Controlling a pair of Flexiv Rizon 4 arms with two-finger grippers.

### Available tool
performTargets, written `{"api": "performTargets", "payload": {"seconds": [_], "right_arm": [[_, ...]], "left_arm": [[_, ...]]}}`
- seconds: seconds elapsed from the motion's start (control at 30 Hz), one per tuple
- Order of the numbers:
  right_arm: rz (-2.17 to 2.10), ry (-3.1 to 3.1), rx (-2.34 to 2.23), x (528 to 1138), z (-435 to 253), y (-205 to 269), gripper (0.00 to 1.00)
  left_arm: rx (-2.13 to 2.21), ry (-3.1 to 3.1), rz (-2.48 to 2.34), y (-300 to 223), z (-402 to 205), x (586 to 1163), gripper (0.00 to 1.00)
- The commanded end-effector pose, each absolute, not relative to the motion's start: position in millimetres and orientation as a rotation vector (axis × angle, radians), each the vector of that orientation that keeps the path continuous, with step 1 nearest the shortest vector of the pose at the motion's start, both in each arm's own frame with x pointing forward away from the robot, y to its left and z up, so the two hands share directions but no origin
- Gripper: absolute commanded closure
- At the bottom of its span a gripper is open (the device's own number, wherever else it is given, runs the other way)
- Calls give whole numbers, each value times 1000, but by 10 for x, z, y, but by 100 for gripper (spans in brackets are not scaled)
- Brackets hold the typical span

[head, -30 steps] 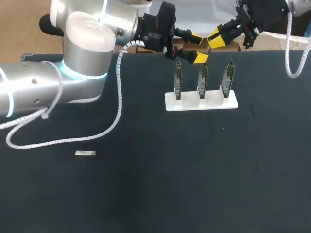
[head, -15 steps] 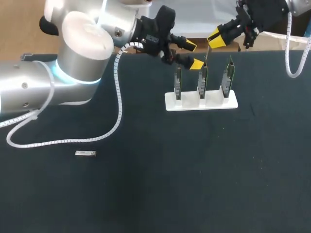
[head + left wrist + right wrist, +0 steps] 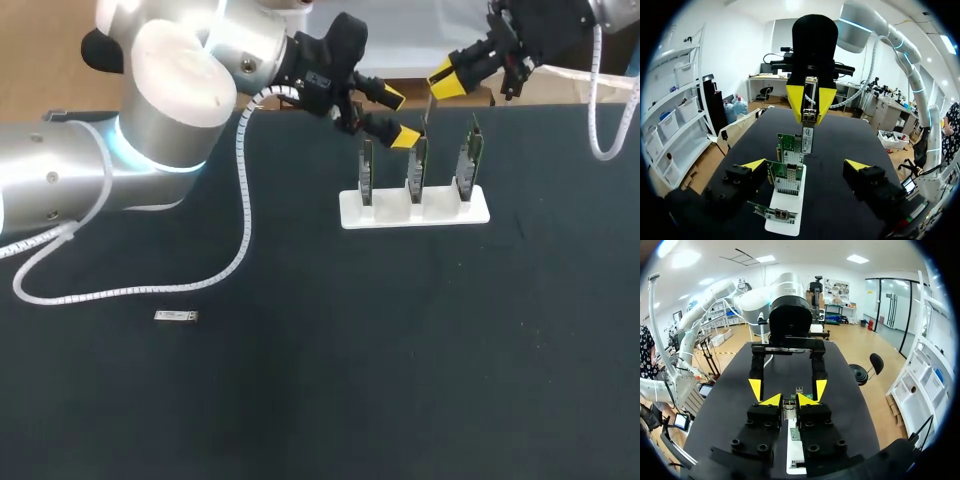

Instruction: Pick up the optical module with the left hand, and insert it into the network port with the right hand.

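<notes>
My right gripper (image 3: 445,78) is shut on a slim silver optical module (image 3: 427,108), which hangs upright just above the middle of three green network cards (image 3: 417,168). In the left wrist view the right gripper (image 3: 810,102) pinches the module (image 3: 807,136) at its top end, over the cards (image 3: 788,176). My left gripper (image 3: 395,115) stands open beside the cards, holding nothing; its fingertips (image 3: 754,165) straddle the cards from a distance. In the right wrist view my own gripper (image 3: 788,400) is shut, and the open left gripper (image 3: 788,387) faces it.
The cards stand in a white holder (image 3: 415,208) at the back of the black table (image 3: 400,360). A second small silver module (image 3: 176,316) lies flat at the front left. A white cable (image 3: 240,230) from the left arm loops over the table.
My open left gripper has drawn back a little to the left, away from the right gripper. The right gripper and the module in it have stayed put.
</notes>
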State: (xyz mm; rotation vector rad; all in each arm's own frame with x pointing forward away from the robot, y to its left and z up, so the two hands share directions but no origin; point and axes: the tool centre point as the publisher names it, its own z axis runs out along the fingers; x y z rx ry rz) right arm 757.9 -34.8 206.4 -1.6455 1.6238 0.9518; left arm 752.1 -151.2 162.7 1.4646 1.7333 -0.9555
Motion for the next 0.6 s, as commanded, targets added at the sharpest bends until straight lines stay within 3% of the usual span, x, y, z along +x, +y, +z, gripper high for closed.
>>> {"api": "performTargets", "payload": {"seconds": [0.03,0.6], "right_arm": [[947,1626,-1641,7559,2066,-359,100],[942,1635,-1637,7566,2068,-393,100]], "left_arm": [[1476,1734,-965,-1537,1612,7577,0],[1545,1744,-965,-1556,1503,7609,0]]}}
